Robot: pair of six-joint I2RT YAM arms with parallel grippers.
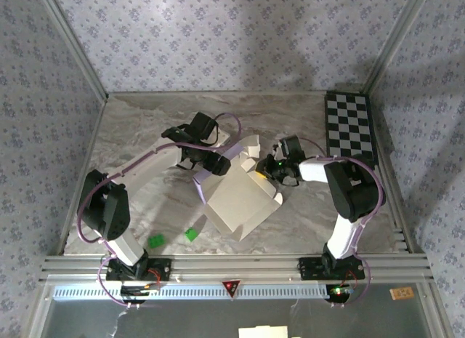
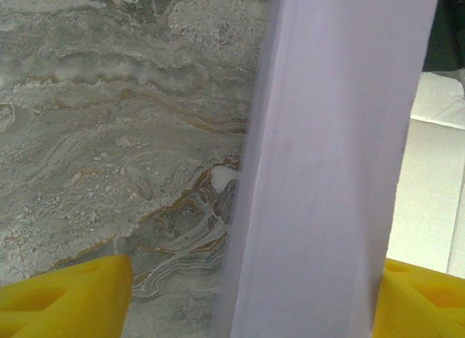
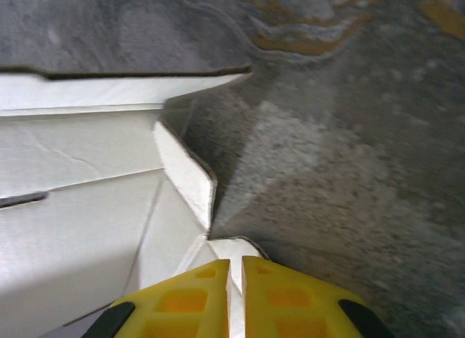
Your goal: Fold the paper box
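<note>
Half-formed paper box at centre of marble table. Right gripper pinched together on thin flap edge. Left gripper fingers apart, straddling upright lilac wall.

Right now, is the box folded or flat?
Partly folded: box has its big panel flat, with side flaps raised.

Left wrist view: pale-lilac thin-cardboard paper box panel cropped top and bottom; yellow fingertips of left tool cropped below. Flap end hidden inside right tool.
</note>
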